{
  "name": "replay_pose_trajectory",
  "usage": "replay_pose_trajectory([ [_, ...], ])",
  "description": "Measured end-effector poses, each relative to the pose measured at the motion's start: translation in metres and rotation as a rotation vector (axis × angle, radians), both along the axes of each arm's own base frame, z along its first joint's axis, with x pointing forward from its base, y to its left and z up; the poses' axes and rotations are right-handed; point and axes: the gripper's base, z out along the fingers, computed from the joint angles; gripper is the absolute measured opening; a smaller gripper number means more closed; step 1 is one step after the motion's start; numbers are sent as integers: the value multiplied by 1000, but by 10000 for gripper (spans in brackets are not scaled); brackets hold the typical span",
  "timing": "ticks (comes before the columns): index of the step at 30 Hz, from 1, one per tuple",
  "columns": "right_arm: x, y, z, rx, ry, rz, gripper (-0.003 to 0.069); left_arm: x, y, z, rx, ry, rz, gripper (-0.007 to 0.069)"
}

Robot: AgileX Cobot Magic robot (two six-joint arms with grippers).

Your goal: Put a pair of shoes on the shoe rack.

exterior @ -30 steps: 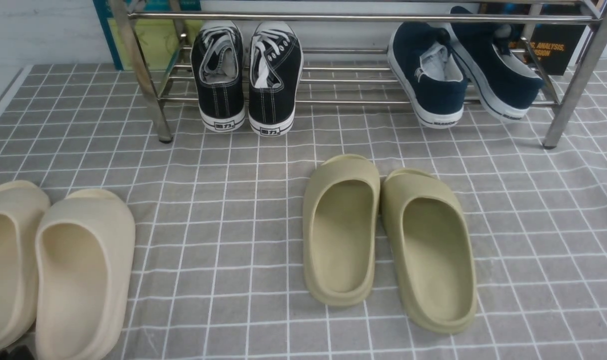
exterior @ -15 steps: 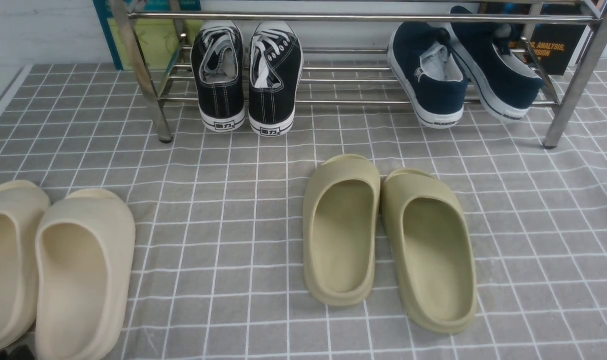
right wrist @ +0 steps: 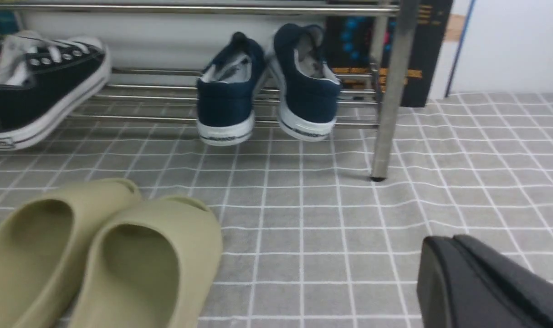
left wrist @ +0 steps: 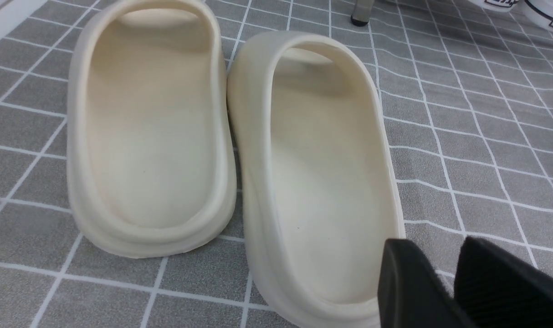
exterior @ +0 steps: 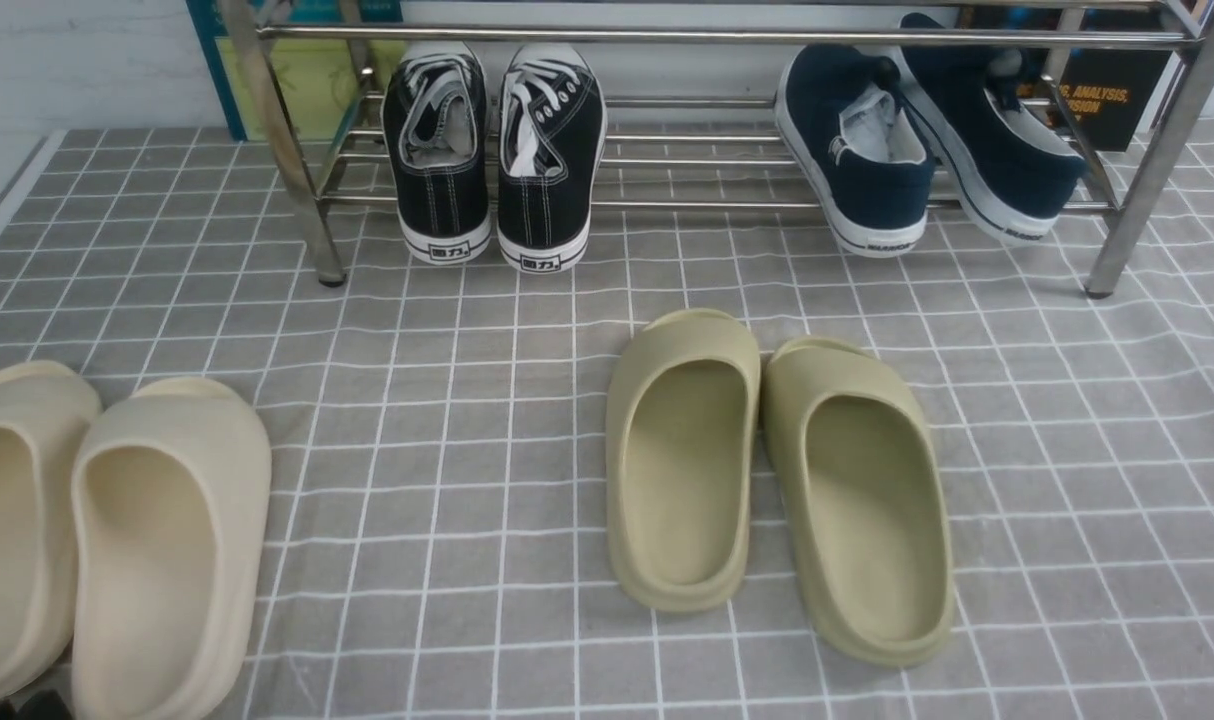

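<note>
The pair of shoes, two navy slip-ons with white soles [exterior: 857,160] [exterior: 1007,150], rests on the lower bars at the right end of the silver shoe rack [exterior: 727,35], heels towards me. The right one leans tilted against the left. The right wrist view shows both shoes [right wrist: 226,98] [right wrist: 306,86] beside a rack leg [right wrist: 390,91]. My left gripper [left wrist: 433,246] is open with nothing between its fingers, hovering by the heel of a cream slide [left wrist: 322,173]. My right gripper [right wrist: 445,241] is shut and empty, high over the cloth, well short of the rack.
Black lace-up sneakers [exterior: 437,150] [exterior: 550,150] sit on the rack's left half. Two olive slides [exterior: 682,460] [exterior: 862,500] lie mid-floor on the grey checked cloth [exterior: 447,400]. Two cream slides [exterior: 167,540] [exterior: 7,520] lie front left. Boards lean behind the rack.
</note>
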Motion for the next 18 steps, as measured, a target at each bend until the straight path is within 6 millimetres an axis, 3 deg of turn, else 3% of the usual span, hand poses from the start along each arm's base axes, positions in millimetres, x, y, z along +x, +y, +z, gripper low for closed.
replay_pose_trajectory([
  [2, -5, -4, -38, 1, 9, -61, -3, 0, 0, 0, 0, 0, 0, 183],
  [5, -8, -5, -63, 25, 23, -83, -3, 0, 0, 0, 0, 0, 0, 185],
  [6, -10, -5, -83, 43, 45, -90, -3, 0, 0, 0, 0, 0, 0, 186],
  [8, -11, -5, -96, 53, 92, -94, -3, 0, 0, 0, 0, 0, 0, 186],
  [18, -13, -5, -100, 58, 148, -100, -3, 0, 0, 0, 0, 0, 0, 197],
])
